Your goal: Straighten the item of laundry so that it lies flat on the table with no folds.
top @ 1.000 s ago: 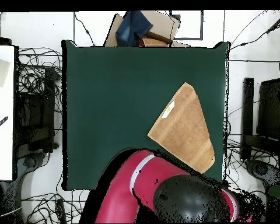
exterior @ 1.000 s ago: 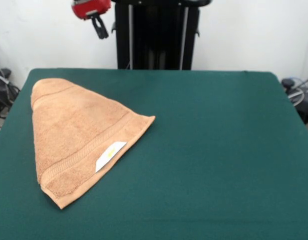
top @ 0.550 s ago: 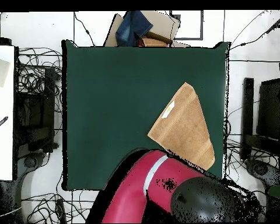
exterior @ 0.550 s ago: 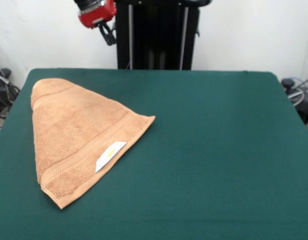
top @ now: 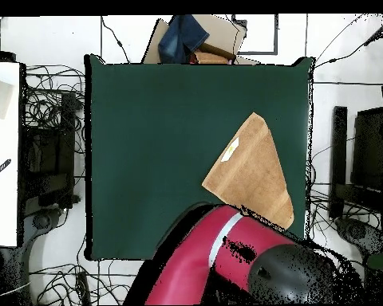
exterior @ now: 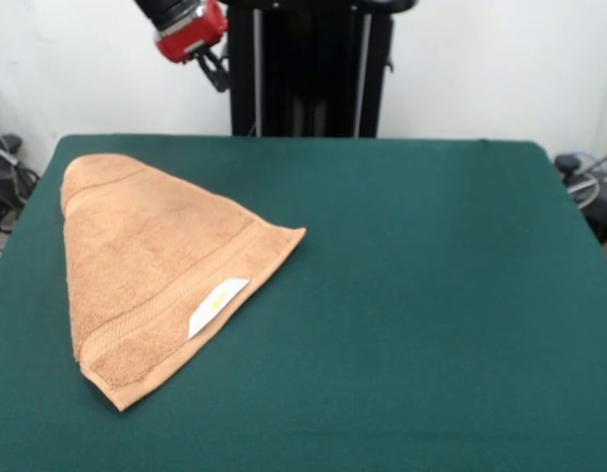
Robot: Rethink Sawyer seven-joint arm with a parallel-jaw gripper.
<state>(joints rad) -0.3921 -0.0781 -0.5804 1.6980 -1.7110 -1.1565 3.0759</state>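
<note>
Hanging high above the table's far edge, the gripper holds nothing, fingers closed

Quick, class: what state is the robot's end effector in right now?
End effector: raised beyond the table's far edge, holding nothing; closed.

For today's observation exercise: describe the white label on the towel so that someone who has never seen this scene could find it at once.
Start at the dark green table and find the orange-tan towel, folded into a rough triangle. Follow its woven border band toward the near corner: the white label lies on top there. It is the only white patch on the cloth, with a small yellow mark.
</note>
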